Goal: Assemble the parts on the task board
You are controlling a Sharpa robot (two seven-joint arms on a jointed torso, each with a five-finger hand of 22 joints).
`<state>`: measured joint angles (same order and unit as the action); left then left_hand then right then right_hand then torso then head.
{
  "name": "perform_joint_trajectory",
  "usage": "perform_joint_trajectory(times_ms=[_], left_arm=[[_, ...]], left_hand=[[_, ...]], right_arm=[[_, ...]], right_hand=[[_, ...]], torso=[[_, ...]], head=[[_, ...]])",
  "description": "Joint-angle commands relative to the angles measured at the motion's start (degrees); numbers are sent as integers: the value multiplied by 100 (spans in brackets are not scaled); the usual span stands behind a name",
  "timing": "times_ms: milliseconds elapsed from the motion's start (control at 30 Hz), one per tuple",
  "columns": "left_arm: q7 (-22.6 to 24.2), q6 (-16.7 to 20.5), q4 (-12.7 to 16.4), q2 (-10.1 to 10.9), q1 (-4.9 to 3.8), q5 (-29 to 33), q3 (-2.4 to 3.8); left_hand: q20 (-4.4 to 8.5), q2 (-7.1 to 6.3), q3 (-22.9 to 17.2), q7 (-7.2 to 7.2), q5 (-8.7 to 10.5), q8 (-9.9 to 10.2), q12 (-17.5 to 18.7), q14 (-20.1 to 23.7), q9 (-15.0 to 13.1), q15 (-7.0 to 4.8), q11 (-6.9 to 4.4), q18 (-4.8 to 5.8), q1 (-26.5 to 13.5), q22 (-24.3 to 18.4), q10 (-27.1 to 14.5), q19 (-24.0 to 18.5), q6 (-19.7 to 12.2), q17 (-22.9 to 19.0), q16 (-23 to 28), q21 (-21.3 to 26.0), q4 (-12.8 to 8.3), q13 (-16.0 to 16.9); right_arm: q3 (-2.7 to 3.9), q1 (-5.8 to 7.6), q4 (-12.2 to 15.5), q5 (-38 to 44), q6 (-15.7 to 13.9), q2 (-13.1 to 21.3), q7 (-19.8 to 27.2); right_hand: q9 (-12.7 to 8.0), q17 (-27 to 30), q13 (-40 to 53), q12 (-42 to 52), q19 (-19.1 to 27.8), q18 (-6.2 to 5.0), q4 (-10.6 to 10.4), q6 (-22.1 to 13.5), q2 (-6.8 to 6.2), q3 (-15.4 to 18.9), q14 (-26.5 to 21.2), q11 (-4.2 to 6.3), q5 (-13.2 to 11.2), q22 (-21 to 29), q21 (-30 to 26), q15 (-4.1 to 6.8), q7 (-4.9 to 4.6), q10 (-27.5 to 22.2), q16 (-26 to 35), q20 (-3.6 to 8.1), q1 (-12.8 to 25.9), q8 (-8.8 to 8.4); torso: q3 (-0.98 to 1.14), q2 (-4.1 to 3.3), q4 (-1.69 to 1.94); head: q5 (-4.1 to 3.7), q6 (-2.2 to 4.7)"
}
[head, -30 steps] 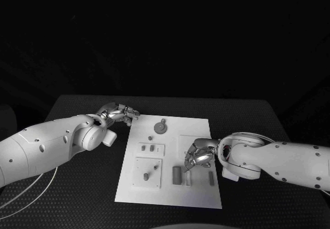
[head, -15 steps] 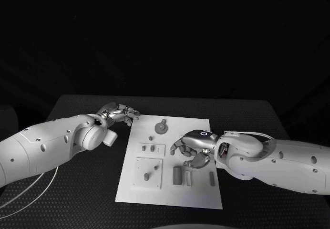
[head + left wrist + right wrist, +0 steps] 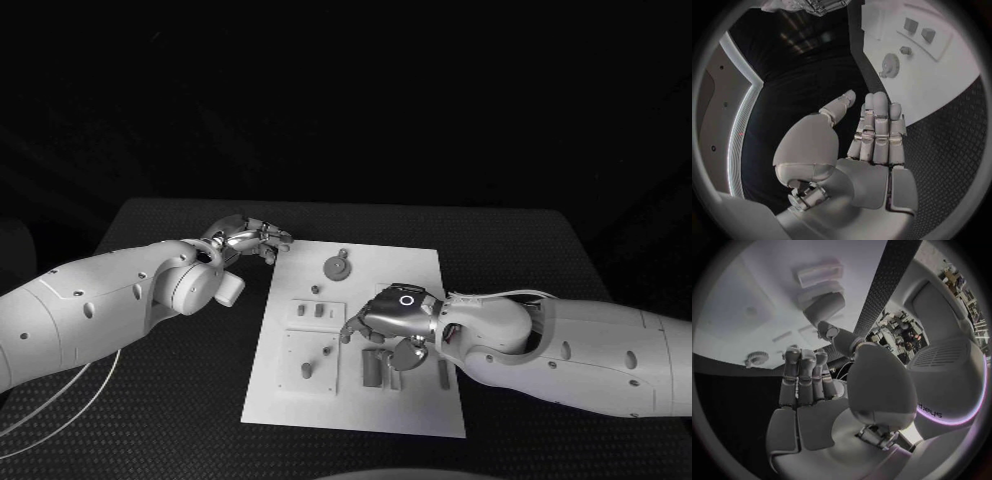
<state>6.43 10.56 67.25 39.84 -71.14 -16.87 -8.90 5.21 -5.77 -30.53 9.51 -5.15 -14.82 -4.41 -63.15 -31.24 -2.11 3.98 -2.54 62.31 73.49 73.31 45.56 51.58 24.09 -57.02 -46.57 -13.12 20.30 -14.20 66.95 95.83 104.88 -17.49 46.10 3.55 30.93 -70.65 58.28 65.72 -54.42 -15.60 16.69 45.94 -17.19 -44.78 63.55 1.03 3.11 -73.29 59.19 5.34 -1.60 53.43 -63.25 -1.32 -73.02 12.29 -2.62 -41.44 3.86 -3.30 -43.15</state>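
The white task board (image 3: pixel 418 275) lies in the middle of the table. A round toothed part (image 3: pixel 335 267) sits near its far edge, with small grey parts (image 3: pixel 310 311) below it and a peg (image 3: pixel 306 370) nearer me. Long grey parts (image 3: pixel 371 368) lie at the near middle. My right hand (image 3: pixel 387 318) hovers over the board's middle, just above those long parts; in the right wrist view its fingers (image 3: pixel 803 375) are straight and its thumb reaches toward a long part (image 3: pixel 824 305), holding nothing. My left hand (image 3: pixel 248 238) stays off the board's far left corner, empty, fingers (image 3: pixel 877 125) straight.
Black textured table (image 3: pixel 173 400) surrounds the board on all sides. My right forearm (image 3: pixel 577 350) lies across the board's right edge. A white cable (image 3: pixel 43 400) loops at the table's left front.
My right hand has swung left from the board's right edge to its middle, turning over the long parts. The left hand has stayed put.
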Motion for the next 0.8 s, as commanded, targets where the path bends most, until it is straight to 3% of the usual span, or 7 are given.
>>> perform_joint_trajectory(times_ms=[33, 167, 433, 633, 800], left_arm=[[52, -89, 7, -12, -4, 27, 3], [52, -93, 3, -13, -4, 27, 2], [45, -100, -2, -9, -4, 27, 0], [44, -115, 0, -9, -4, 27, 0], [38, -117, -4, -1, -4, 27, -1]], left_hand=[[243, -32, -3, -16, 18, -37, 30, -24, 5, 5, 9, 66, -28, 7, -34, 50, -41, 9, 24, 19, 43, 9], [243, -31, -3, -16, 18, -37, 30, -24, 6, 5, 9, 66, -28, 8, -34, 49, -42, 10, 25, 20, 43, 9], [243, -29, -3, -16, 17, -37, 30, -23, 7, 5, 10, 66, -27, 9, -35, 49, -43, 11, 26, 21, 44, 10], [243, -27, -4, -15, 17, -38, 31, -22, 7, 6, 10, 66, -26, 11, -36, 49, -45, 12, 28, 22, 44, 10], [242, -26, -4, -15, 16, -38, 31, -21, 8, 6, 11, 66, -26, 12, -37, 49, -46, 13, 29, 23, 45, 10]], right_arm=[[2, -32, -7, 303, 334, 12, 32], [3, -71, -1, 343, 452, 3, 22], [3, -157, -23, 385, 542, -48, 15], [4, -240, -79, 396, 589, -93, 15], [4, -281, -136, 470, 621, -128, -1]], right_hand=[[18, 5, -13, 47, 6, 60, 4, 25, -2, -81, -46, -3, -31, -4, 18, 4, 28, -50, -51, -39, 3, 53], [36, 11, -29, 88, 6, 60, 5, 42, -1, -170, -64, -6, -31, -9, 31, -4, 39, -66, -89, -42, -14, 88], [57, 18, -51, 145, 11, 60, 3, 66, 2, -284, -89, -10, -32, -24, 57, -13, 39, -92, -147, -43, -39, 133], [62, 21, -59, 163, 16, 60, 3, 68, 2, -308, -99, -13, -33, -30, 66, -15, 42, -103, -164, -45, -34, 144], [69, 25, -68, 183, 21, 60, 2, 79, 4, -342, -113, -15, -33, -36, 75, -18, 48, -117, -185, -45, -44, 161]], torso=[[-6, 1, 0], [2, 2, -13], [6, -3, -2], [-4, -1, -2], [-1, 0, 1]], head=[[-9, -5], [9, -10], [16, -26], [21, -46], [35, -56]])
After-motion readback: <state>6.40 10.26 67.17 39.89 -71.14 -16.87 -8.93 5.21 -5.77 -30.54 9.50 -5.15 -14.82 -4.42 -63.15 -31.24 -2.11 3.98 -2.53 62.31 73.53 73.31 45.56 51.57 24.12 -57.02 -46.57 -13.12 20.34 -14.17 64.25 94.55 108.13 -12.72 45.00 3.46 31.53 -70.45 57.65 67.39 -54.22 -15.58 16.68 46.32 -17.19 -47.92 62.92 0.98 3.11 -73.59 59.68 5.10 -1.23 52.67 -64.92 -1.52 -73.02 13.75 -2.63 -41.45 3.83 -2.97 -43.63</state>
